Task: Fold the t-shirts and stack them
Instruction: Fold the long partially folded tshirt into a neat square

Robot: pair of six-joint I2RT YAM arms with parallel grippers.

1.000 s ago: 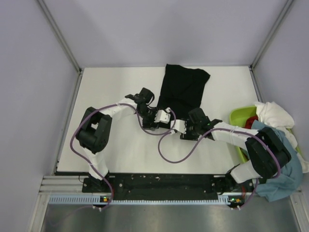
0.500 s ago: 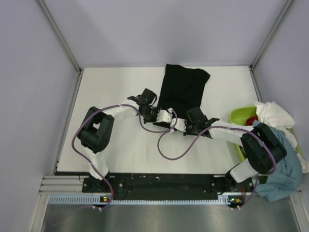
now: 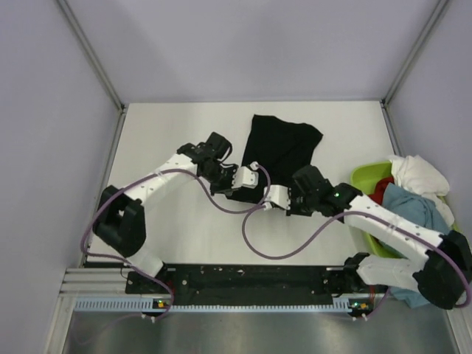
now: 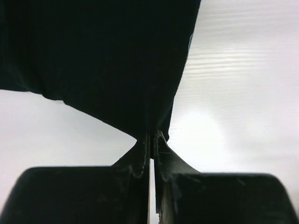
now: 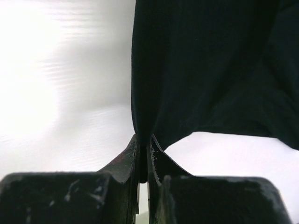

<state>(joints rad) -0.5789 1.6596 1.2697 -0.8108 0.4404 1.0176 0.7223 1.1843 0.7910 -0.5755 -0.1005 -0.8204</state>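
Jaws pressed together on cloth at both arms: left gripper [image 4: 150, 140] and right gripper [image 5: 144, 140] each pinch the black t-shirt's [image 3: 284, 147] near edge (far part lies on the white table [image 3: 169, 140]).

— Where is the left arm [image 3: 158, 177]?
— Stretched from its base toward the near edge of the black t-shirt [image 3: 284, 147], elbow bent, wrist over the shirt's left side. The left gripper [image 4: 150, 137] has its jaws pressed together, pinching a fold of the cloth.
— And the right arm [image 3: 383, 221]?
— It reaches in low from the shirt's right. The right gripper [image 5: 144, 139] is clamped on the same near edge, toward the other end from the left one.
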